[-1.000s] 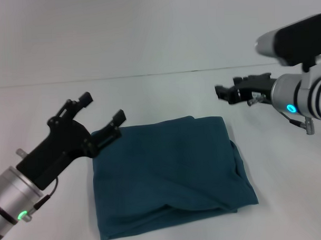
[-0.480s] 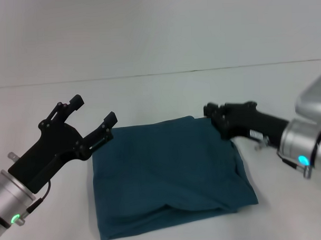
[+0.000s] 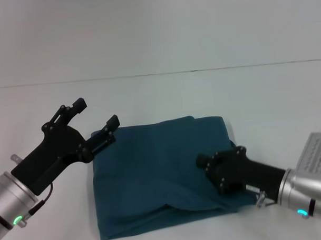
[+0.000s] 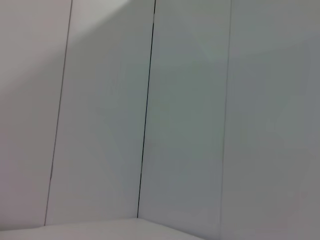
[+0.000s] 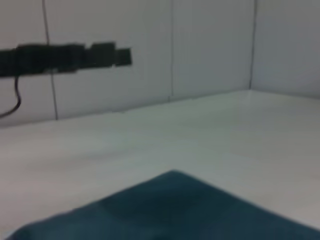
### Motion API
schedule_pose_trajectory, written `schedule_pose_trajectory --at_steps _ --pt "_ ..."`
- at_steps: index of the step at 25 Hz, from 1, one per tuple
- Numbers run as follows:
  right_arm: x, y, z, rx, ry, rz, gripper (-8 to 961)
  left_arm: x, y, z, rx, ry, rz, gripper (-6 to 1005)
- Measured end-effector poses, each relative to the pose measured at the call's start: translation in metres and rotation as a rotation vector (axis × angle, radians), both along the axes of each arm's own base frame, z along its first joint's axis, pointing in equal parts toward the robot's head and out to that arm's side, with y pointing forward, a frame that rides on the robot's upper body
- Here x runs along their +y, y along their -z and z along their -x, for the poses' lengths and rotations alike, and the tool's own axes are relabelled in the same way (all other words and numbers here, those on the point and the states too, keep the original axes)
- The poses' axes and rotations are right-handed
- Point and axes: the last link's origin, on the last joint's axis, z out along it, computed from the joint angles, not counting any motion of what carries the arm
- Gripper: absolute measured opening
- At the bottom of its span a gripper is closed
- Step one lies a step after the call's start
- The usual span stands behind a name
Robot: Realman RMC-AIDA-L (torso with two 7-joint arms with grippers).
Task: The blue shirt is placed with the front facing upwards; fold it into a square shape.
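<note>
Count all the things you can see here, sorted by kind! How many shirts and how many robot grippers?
Blue shirt, folded on the white table: 1
Grippers: 2, the left gripper with fingers open at the shirt's far left corner, the right gripper over the shirt's right side
Total: 3

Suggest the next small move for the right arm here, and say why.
Probably lower the right gripper to press the loose fold flat. The blue shirt is already folded to a rough square on the white table, but its near right edge bulges and juts out. The left gripper, jaws open, hovers at the far left corner.
</note>
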Motion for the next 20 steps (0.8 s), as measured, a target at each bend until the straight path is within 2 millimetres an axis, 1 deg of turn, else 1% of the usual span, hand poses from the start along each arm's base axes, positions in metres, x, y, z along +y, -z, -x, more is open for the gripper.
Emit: schedule_pose_trajectory --at_steps 4,12,15,16,20 --pt "-0.007 0.011 -0.005 -0.017 0.019 0.039 41 0.0 0.0 0.0 0.001 0.0 0.002 917" --pt "-0.023 0.023 -0.019 -0.072 0.04 0.077 41 -0.001 0.003 0.001 0.002 -0.001 0.01 916" --pt "-0.029 0.016 -0.017 0.004 0.032 0.033 42 -0.002 0.003 0.0 0.001 0.001 0.009 916" --pt "-0.03 0.009 -0.013 0.055 0.017 -0.009 42 -0.002 0.003 0.001 0.001 0.001 0.008 916" --pt "-0.025 -0.009 -0.002 0.172 -0.015 -0.12 42 -0.003 0.002 0.001 -0.003 -0.001 0.003 916"
